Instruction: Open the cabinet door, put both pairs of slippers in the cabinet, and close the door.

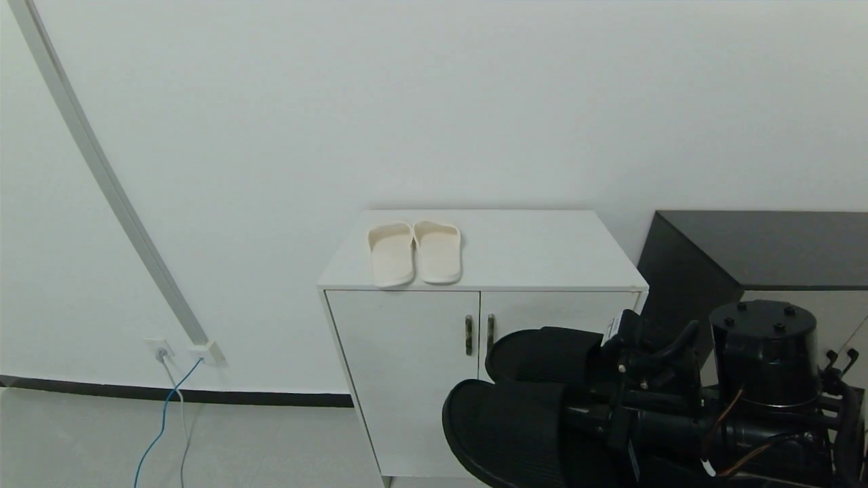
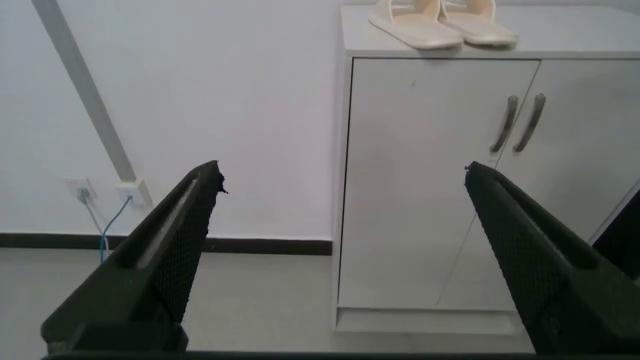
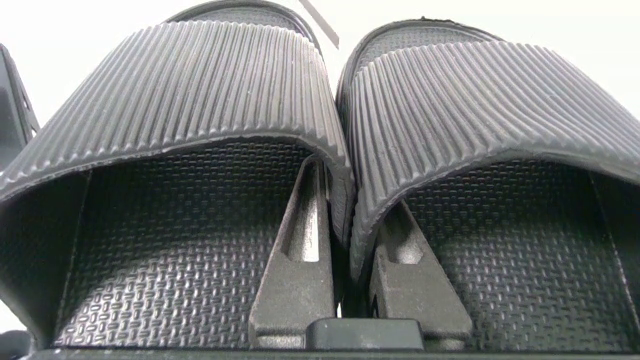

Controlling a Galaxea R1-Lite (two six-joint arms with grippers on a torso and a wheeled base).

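Observation:
A white cabinet (image 1: 542, 252) stands against the wall with both doors shut, its two dark handles (image 1: 479, 334) meeting at the middle. A pair of cream slippers (image 1: 415, 252) lies side by side on its top, near the front left. My right gripper (image 3: 350, 270) is shut on a pair of black slippers (image 1: 522, 400). Its fingers (image 3: 300, 265) sit under the straps, pinching the two inner walls together. The black pair hangs in front of the right door. My left gripper (image 2: 342, 175) is open and empty, facing the cabinet (image 2: 420, 190) from a distance.
A black table (image 1: 759, 247) stands right of the cabinet, close to its side. Wall sockets (image 1: 180, 351) with a blue and a grey cable are low on the wall at the left. A grey conduit (image 1: 102, 169) runs up from them. Open floor lies left of the cabinet.

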